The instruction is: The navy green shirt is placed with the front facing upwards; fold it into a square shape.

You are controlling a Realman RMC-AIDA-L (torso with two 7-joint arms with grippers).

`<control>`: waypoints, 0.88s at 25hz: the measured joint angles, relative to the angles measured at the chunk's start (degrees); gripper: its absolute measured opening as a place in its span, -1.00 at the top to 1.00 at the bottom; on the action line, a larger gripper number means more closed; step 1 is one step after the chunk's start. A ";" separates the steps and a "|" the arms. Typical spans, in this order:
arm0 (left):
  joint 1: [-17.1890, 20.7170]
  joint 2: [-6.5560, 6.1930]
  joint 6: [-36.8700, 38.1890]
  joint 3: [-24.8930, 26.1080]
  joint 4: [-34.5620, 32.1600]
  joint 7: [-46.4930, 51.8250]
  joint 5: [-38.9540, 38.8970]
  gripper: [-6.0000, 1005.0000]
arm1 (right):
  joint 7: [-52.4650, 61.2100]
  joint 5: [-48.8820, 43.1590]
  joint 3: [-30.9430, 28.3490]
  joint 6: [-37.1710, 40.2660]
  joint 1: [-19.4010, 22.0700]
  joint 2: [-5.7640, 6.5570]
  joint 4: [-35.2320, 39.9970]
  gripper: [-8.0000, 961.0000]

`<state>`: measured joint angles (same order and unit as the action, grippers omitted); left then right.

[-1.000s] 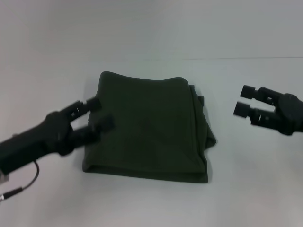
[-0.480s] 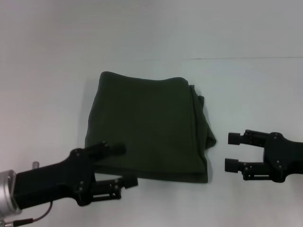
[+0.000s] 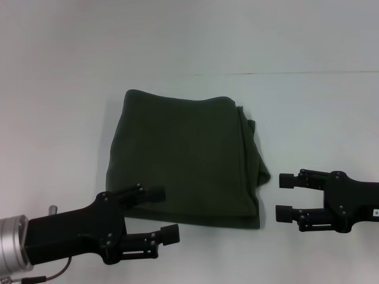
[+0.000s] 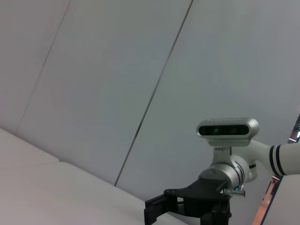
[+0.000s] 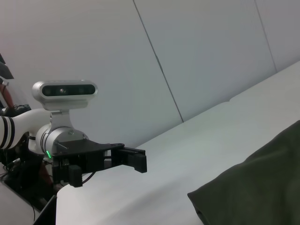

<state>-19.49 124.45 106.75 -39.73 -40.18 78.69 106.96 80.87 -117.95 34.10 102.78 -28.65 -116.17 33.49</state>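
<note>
The navy green shirt [image 3: 183, 160] lies folded into a rough square in the middle of the white table [image 3: 320, 112]. Its lettering and neck label are hidden, and loose folds bunch along its right edge. It also shows in the right wrist view [image 5: 255, 187]. My left gripper [image 3: 164, 214] is open and empty, hovering over the shirt's near left corner. My right gripper [image 3: 284, 196] is open and empty, just right of the shirt's near right corner and apart from it. The left wrist view shows the right gripper [image 4: 161, 211] farther off. The right wrist view shows the left gripper [image 5: 133, 159].
A faint seam [image 3: 296, 73] runs across the table behind the shirt. Grey wall panels [image 4: 117, 70] stand beyond the table. Bare white table surrounds the shirt on all sides.
My left gripper has drawn back from the shirt's left edge toward the near left corner. My right gripper has moved nearer and inward toward the near right corner. The shirt has not moved.
</note>
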 joint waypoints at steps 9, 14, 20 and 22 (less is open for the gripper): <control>-0.02 0.00 0.29 -0.08 0.02 0.03 0.01 -0.83 | 0.08 0.00 0.00 -0.11 -0.09 -0.19 0.00 -0.88; -0.02 0.00 0.40 -0.09 0.01 0.05 0.00 -0.83 | 0.08 0.01 0.00 -0.12 -0.09 -0.29 0.00 -0.88; -0.03 0.00 0.29 -0.09 0.01 0.06 0.00 -0.83 | 0.09 0.00 0.00 -0.27 -0.38 -0.29 0.00 -0.88; -0.04 -0.04 0.21 -0.09 0.01 0.06 0.20 -0.83 | 0.12 -0.04 0.00 -0.48 -0.50 -0.28 -0.04 -0.88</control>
<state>-19.52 124.41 106.96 -39.82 -40.17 78.75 107.16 80.98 -117.99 34.10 102.30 -29.16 -116.45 33.45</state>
